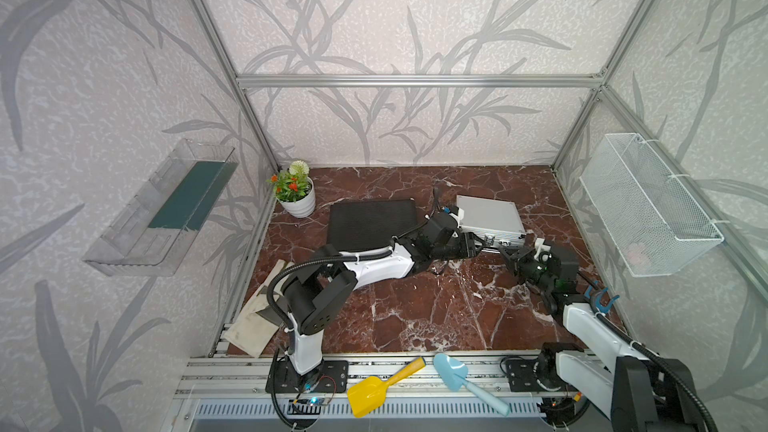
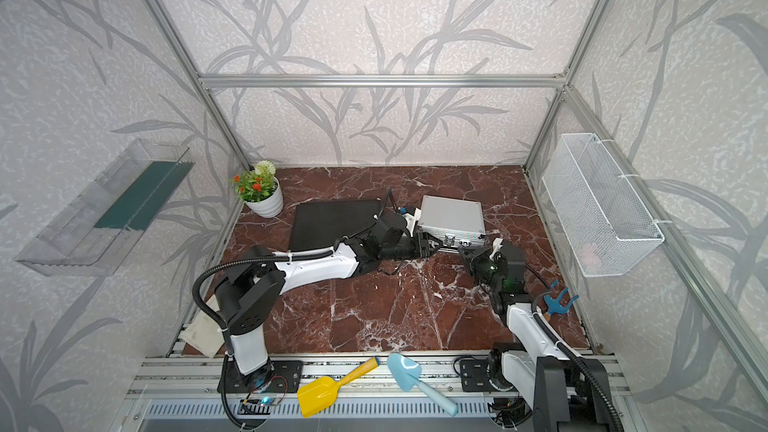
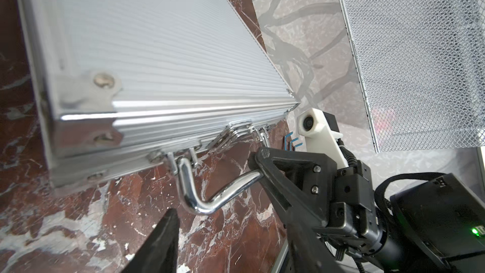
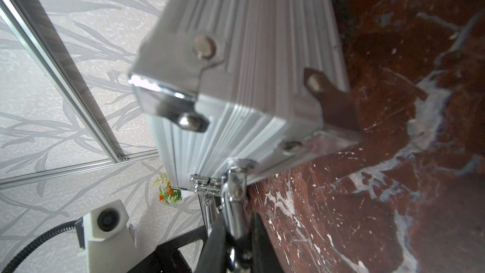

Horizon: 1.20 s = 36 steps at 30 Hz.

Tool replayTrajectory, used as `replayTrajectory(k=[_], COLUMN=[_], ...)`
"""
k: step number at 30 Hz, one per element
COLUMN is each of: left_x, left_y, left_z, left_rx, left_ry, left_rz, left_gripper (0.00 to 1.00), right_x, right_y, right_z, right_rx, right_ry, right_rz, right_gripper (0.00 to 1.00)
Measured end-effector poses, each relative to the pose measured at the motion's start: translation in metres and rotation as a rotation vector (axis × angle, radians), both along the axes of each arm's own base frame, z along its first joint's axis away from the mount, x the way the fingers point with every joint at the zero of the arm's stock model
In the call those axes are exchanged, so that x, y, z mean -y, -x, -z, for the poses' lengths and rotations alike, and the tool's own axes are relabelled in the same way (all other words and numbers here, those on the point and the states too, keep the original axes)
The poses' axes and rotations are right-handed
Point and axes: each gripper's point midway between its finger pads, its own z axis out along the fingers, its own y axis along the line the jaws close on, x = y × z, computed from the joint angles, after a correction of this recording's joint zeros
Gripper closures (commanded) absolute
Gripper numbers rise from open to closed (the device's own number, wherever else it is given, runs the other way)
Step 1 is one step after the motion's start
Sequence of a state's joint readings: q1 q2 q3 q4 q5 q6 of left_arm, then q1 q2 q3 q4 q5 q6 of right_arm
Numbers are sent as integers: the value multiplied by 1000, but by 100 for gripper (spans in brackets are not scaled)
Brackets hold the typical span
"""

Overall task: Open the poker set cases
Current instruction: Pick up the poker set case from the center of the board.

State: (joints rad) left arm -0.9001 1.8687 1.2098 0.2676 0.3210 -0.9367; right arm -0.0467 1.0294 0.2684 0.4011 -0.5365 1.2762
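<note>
Crowding silver case [image 1: 486, 213]: L arm [image 1: 376, 264], black mat [image 1: 368, 222].

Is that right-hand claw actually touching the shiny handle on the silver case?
Touching. The right wrist view shows the right gripper shut on the chrome handle of the silver case; the left wrist view shows the same pinch.

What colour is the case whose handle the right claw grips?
The case is ribbed silver, clearest in the left wrist view.
</note>
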Motion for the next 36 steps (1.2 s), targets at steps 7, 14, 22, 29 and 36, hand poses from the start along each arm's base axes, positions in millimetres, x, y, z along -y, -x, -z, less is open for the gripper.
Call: replayTrajectory(k=[7,14,22,29,36], left_x=[2,9,18,24,27], left_y=[6,0,-6,-11,-17], left_z=[7,24,28,25,25], left_rx=[-34,-68,-90,-116,-159], left_ry=[-3,-17,-2,27,53], left_rz=[0,-9,-20,-34,-50], left_gripper=[47,50,59,67,73], right_x=[1,1,-2,-1,2], right_y=[-1,-1,-2,-2,-3], right_z=[0,-1,-3,-3,-5], right_rx=[-3,-3,0,2,21], right_ry=[-9,-17,-25,-21,7], right_rz=[9,13,9,14,23], right_gripper=[94,94,94,94,94])
